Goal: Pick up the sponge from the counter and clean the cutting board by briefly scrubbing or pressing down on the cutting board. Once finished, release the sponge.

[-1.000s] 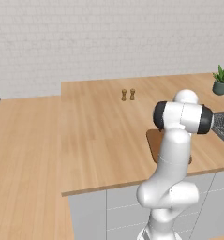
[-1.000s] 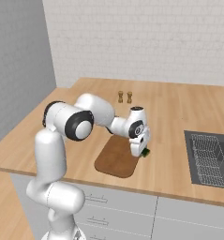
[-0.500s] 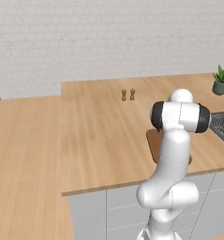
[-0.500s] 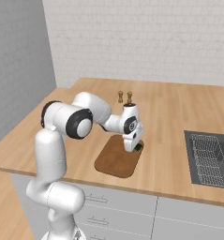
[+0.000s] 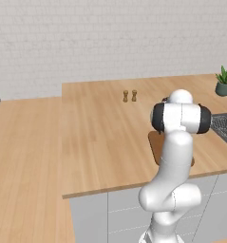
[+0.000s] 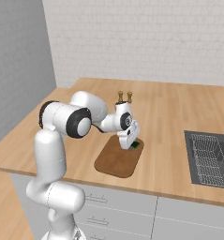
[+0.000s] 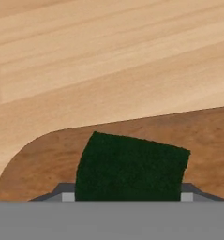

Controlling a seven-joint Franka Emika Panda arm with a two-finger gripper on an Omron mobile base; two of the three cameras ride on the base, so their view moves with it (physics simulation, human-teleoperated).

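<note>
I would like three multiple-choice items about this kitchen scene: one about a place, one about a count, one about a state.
1. Where is the sponge?
A. in the sink
B. over a corner of the cutting board
C. beside the shakers

2. How many shakers stand on the counter?
A. one
B. two
C. four

3. What is the gripper doing?
A. holding the sponge
B. hanging open over bare counter
C. gripping a shaker

Answers:
1 B, the hand view shows the green sponge above the board's rounded corner.
2 B, two brown shakers stand side by side.
3 A, the sponge sits between the fingers.
</note>
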